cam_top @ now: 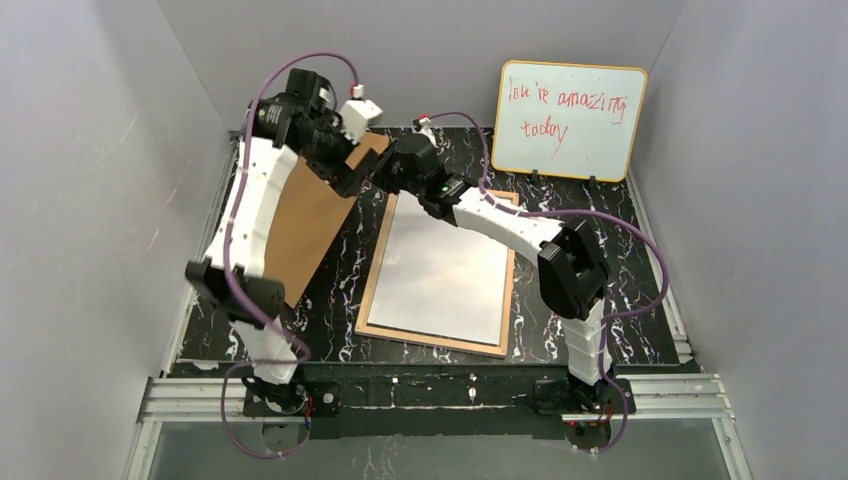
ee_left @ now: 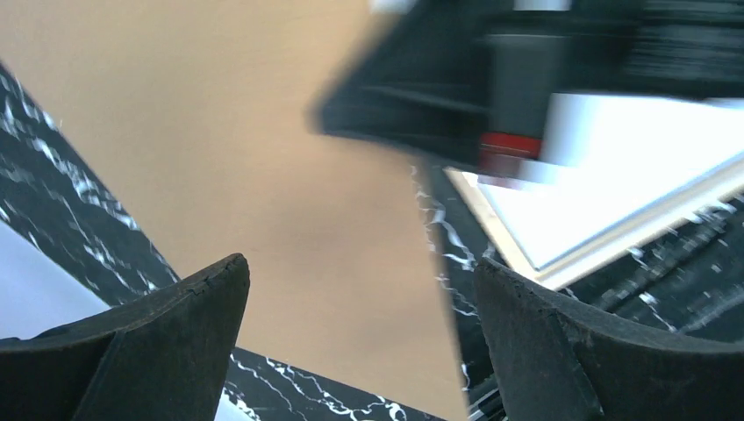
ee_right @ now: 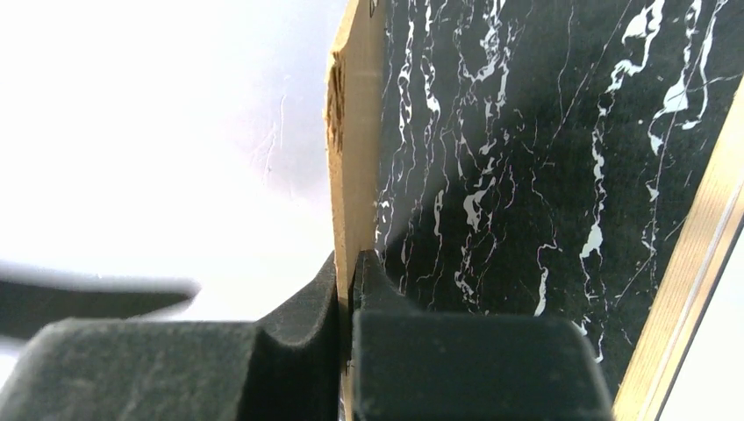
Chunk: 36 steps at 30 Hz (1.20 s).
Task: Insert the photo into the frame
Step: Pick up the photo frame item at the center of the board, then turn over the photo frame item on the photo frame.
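Top external view showed the frame [cam_top: 430,339] lying flat near the middle of the table [cam_top: 335,310], tan back upward. A pale sheet filled its opening. I took this for the photo [cam_top: 445,270] lying face down, though no picture side showed to confirm it. By that reading the photo was already laid in, and the step in hand was settling and securing it.

The right gripper [ee_right: 351,272] sat at the frame's 11 o'clock corner. In the right wrist view its jaws were pinched tight on the thin tan edge of the brown backing board, with pale wall on one side and marbled table on the other. The left gripper [ee_left: 360,289] hung with its jaws spread wide and holding nothing, over the brown backing board [cam_top: 315,225]. That board lay at the frame's 9 to 10 o'clock, partly under the left arm.

Next, I judged, the board had to go over the sheet. That called for the left jaws to close on the board's edge and the right arm to let go and draw clear.

The obstacle was crowding. Both grippers stood just beside each other at that far corner, and the right forearm stretched over the frame's 12 to 1 o'clock edge. A whiteboard [cam_top: 570,120] with red writing leaned at 1 o'clock, well apart. A tan strip at the right wrist view's 4 o'clock edge I could not identify.
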Available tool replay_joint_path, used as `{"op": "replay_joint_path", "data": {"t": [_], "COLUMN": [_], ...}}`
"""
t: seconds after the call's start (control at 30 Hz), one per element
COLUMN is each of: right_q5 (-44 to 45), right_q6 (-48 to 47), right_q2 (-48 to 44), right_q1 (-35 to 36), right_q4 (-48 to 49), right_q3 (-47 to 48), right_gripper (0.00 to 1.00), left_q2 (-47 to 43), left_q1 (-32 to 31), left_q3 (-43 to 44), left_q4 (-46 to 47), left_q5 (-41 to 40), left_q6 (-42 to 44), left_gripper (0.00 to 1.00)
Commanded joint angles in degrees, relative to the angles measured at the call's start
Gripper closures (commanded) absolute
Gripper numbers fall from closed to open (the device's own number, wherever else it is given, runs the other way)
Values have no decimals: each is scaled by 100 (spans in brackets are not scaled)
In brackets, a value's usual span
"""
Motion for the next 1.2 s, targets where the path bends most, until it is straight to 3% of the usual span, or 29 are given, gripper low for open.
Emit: {"op": "replay_joint_path", "data": {"t": [0.0,0.13,0.27,0.63,0.93,1.17], "right_q5": [542,629,645,658,448,350], "right_q6": [-22,286,473,1085,1525,1774], "right_q2": [-143,-164,-363,-957,-1265,-1443], "right_q1": [-15,-16,-15,-15,-41,-72], "right_q4": [-158,-308,-383,-372,-252,-150], "right_q3": [746,877,775,204,-242,-605], "right_gripper": [99,99,99,99,99,98], "left_q2": [-1072,-1617,-2346,-3199,-3465,-3341], "left_q1": [-766,-1163,-1439,-2523,-2527,-2527], "left_q3": [-398,-1398,-2571,-4620,-5304,-5439], "left_q4": [-565,-265,608,2172,2970,3167], "left_q5": [-284,-1037,-2195,-4544,-5094,-5043], "left_q6": [-93,-195,-243,-253,264,271], "left_gripper": [2,2,2,7,30,63]}}
